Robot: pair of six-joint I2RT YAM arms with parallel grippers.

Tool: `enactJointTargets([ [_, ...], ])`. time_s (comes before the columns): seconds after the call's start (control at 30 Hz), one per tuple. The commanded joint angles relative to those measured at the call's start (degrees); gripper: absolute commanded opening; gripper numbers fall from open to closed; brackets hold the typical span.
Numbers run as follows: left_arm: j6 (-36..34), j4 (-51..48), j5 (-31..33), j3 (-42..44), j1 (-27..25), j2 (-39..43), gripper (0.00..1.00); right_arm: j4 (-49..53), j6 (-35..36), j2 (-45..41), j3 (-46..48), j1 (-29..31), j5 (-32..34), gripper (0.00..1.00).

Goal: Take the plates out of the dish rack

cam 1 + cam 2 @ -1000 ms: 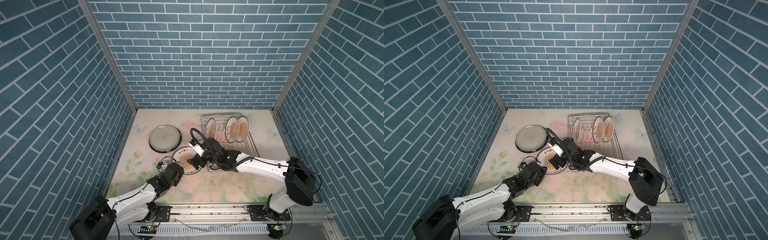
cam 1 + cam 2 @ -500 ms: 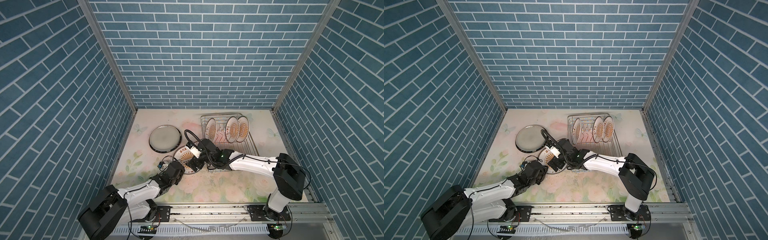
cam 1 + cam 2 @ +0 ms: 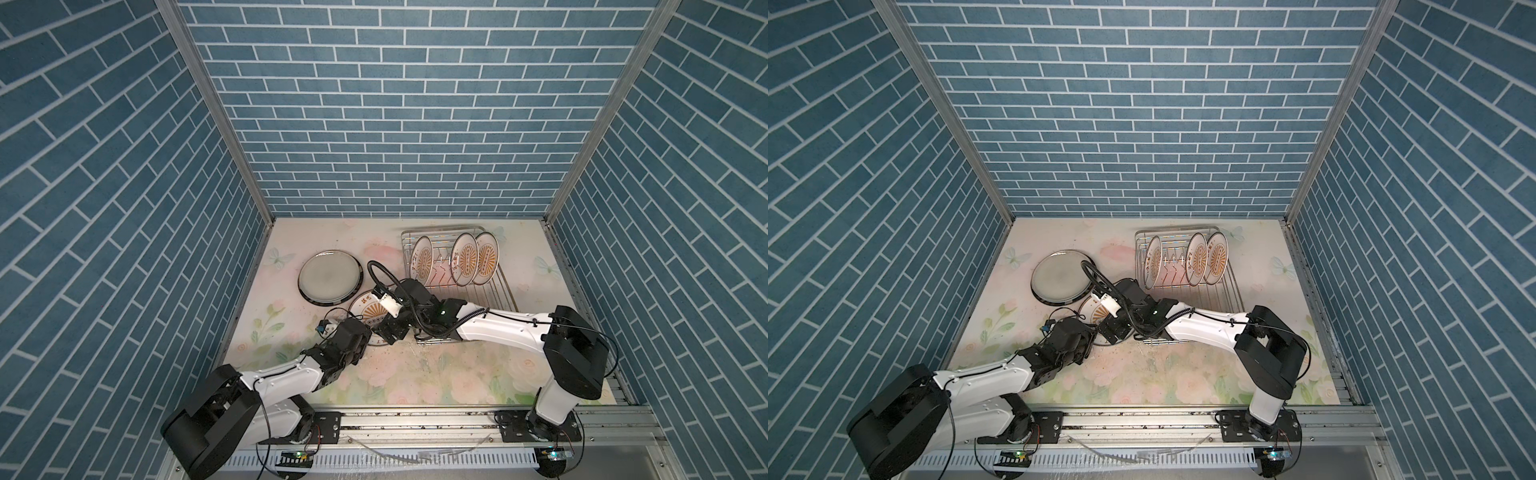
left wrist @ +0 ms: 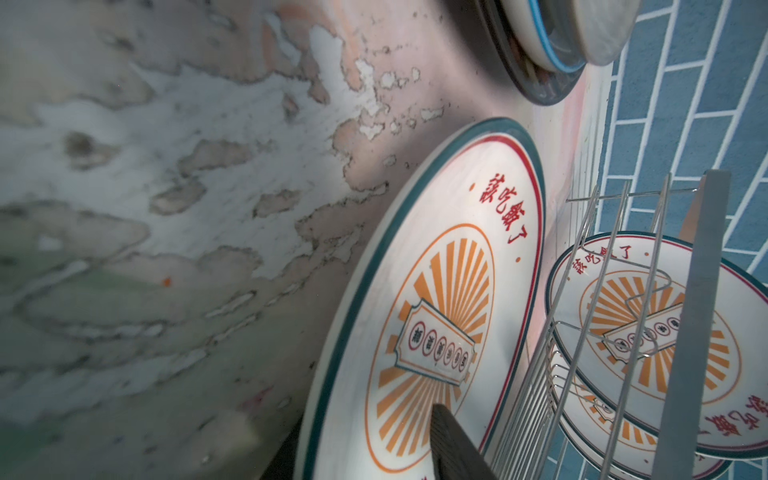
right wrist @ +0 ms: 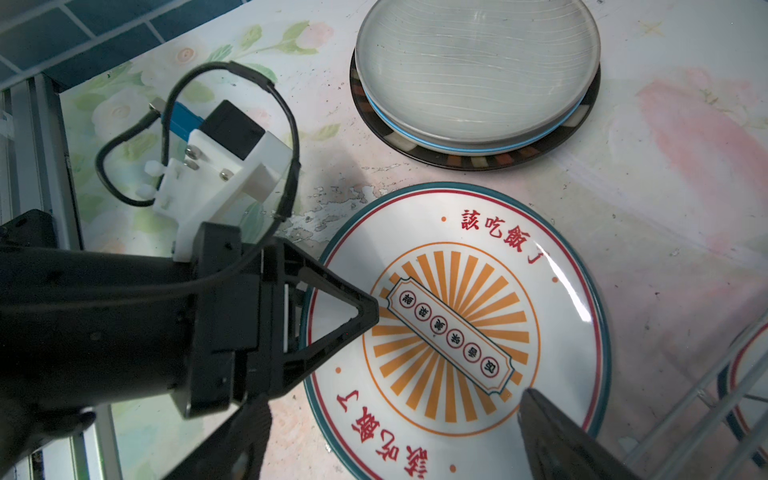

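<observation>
a: what sits far left?
b: a plate stack (image 3: 330,276), its rim just beside the flat sunburst plate (image 5: 449,332).
a: the grippers?
b: the left gripper (image 3: 369,330) straddles that plate's near-left rim; clamped or loose, i cannot tell. the right gripper (image 5: 395,415) hovers over it, jaws wide.
a: and right?
b: the plate's right edge nearly meets the dish rack (image 3: 486,293), three plates (image 3: 463,259) upright inside. the near table (image 3: 436,370) lies open.
</observation>
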State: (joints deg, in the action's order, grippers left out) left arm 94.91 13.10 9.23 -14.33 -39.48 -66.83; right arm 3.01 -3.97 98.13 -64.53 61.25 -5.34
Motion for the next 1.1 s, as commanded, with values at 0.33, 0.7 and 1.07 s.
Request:
enactJointTargets([
  [0.33,-2.7,-13.4,5.2,-1.6,0.4,7.1,0.62,-4.0,0.6,-6.0,2.0,0.2,1.5,0.95],
  [0.7,-9.9,-18.6,9.9,-1.3,0.4,16.3,0.77,-7.5,-1.7,-12.1,5.2,0.3,3.5,0.95],
  [1.07,-27.1,-4.0,10.7,5.3,0.4,27.3,1.0,-11.0,-6.6,-18.5,9.5,-2.9,11.9,0.99],
])
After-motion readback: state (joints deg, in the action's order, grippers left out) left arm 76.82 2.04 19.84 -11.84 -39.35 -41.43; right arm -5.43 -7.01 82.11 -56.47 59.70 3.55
